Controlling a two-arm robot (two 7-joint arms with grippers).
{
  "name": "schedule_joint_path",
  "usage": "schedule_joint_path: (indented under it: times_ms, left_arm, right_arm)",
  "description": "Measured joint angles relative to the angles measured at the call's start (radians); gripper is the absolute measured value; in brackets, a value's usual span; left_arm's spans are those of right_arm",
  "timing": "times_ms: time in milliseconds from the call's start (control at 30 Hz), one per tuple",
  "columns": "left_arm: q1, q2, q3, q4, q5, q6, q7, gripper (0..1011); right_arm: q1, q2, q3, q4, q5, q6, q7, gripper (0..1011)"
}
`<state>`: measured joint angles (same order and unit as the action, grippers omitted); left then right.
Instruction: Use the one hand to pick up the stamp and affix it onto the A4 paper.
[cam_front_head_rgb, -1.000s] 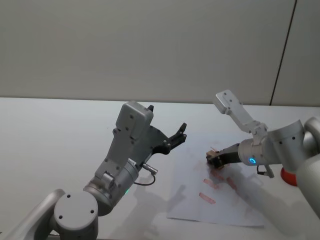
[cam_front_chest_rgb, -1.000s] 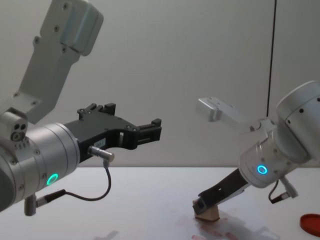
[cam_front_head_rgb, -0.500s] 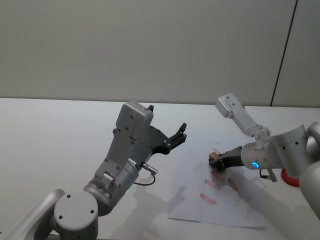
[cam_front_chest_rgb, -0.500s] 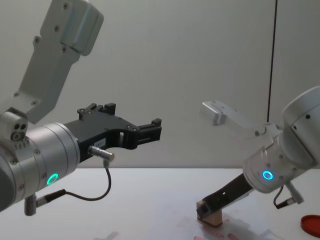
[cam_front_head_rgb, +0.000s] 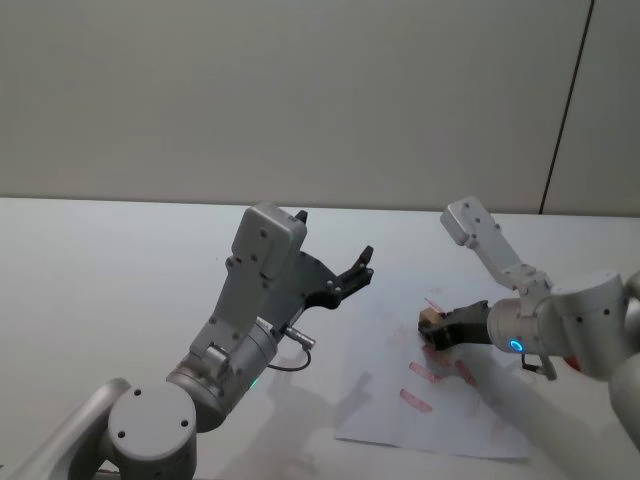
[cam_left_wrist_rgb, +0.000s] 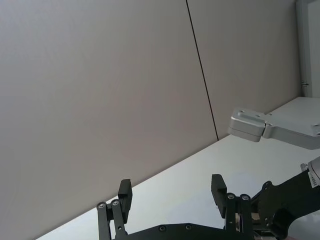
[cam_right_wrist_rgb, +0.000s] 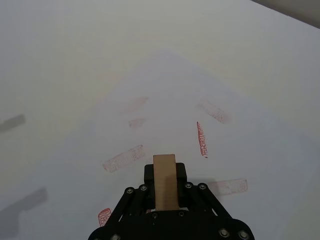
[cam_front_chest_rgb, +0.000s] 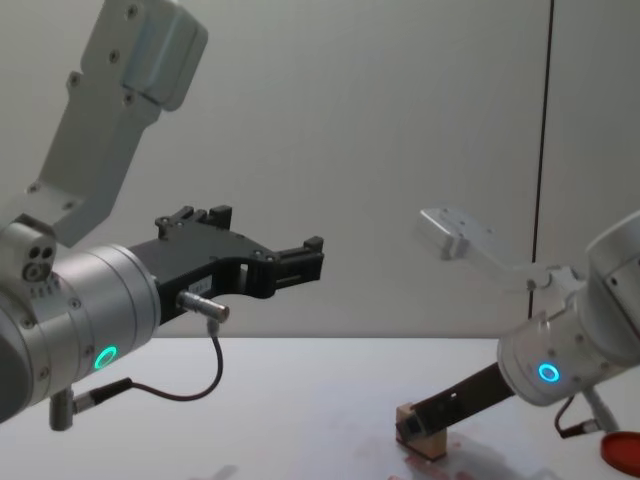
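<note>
Surface: white table (cam_front_head_rgb: 100, 262), A4 paper (cam_front_head_rgb: 450, 415) bearing red stamp marks (cam_front_head_rgb: 414, 399).
Right gripper (cam_front_head_rgb: 433, 329): clamped on wooden stamp (cam_front_head_rgb: 428, 318), low over the paper's far part.
Left gripper (cam_front_head_rgb: 364, 266): raised, fingers apart.

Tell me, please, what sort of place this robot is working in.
Likely a robotics lab: a white table, a plain panelled wall, and the A4 paper with many red marks, where the right gripper holds the stamp; the left gripper is raised.

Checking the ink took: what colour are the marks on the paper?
Red marks, best in right wrist view.
</note>
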<state>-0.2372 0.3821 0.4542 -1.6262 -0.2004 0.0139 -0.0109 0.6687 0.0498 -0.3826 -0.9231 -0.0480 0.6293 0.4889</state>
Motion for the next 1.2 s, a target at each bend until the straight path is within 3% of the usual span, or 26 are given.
schedule_joint_path:
  times_ms: [733, 1200]
  left_arm:
    - [0.000, 0.000, 0.000, 0.000, 0.000, 0.000, 0.000, 1002]
    - [0.000, 0.000, 0.000, 0.000, 0.000, 0.000, 0.000, 1002]
  right_arm:
    - [-0.056, 0.015, 0.012, -0.013, 0.085, -0.065, -0.054, 219]
    - [-0.089, 0.034, 0.029, -0.120, 0.136, -0.043, -0.057, 219]
